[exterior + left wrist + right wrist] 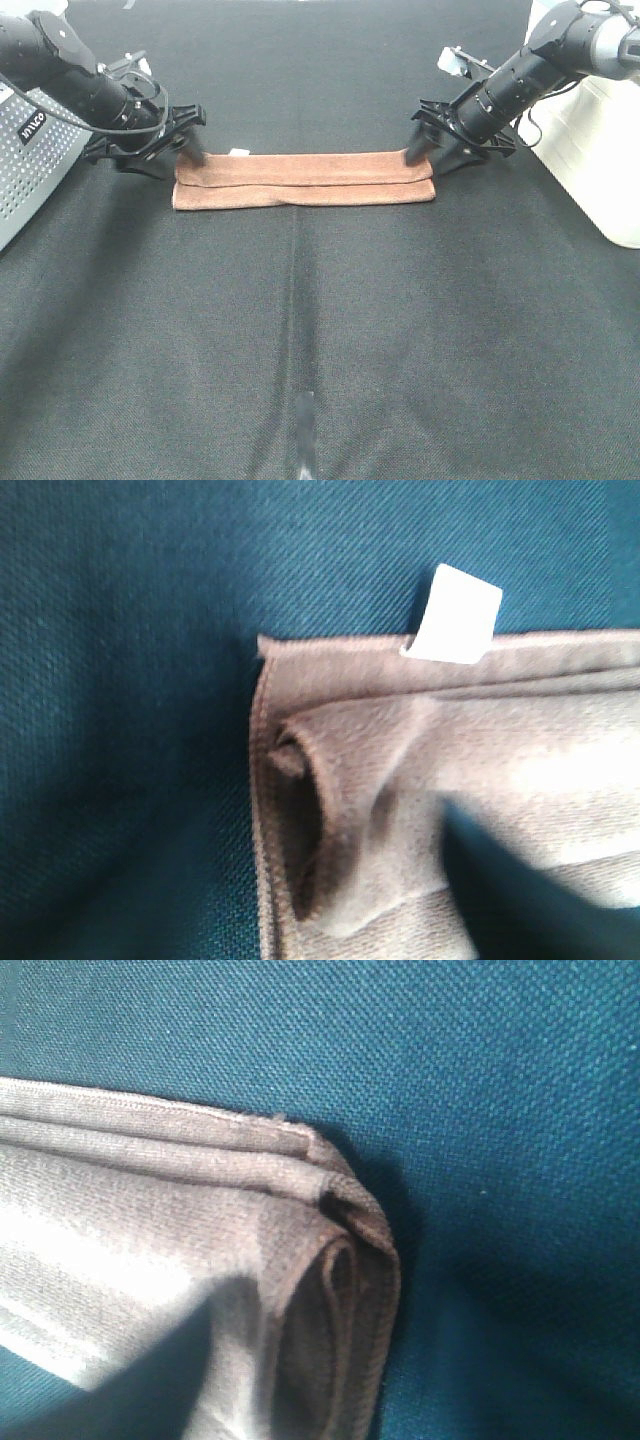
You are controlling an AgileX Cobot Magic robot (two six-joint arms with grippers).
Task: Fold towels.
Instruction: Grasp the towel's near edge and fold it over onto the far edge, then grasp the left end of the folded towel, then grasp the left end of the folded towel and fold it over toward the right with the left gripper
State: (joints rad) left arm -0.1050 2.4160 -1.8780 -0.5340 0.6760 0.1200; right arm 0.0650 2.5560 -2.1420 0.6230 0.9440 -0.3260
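The reddish-brown towel [300,180] lies on the black cloth, folded lengthwise into a long narrow strip with its layers stacked. Its small white tag [238,152] sticks out at the far edge near the left end. My left gripper [172,162] stands open at the towel's left end, with one fingertip at the far left corner. My right gripper [432,160] stands open at the towel's right end. The left wrist view shows the towel's folded left corner [480,760] and the tag [455,615]. The right wrist view shows the rolled, layered right corner [150,1230]. Neither gripper holds cloth.
A grey perforated metal box [30,170] stands at the left edge behind my left arm. A white box [600,150] stands at the right edge beside my right arm. The black cloth table [320,350] stretches toward the front.
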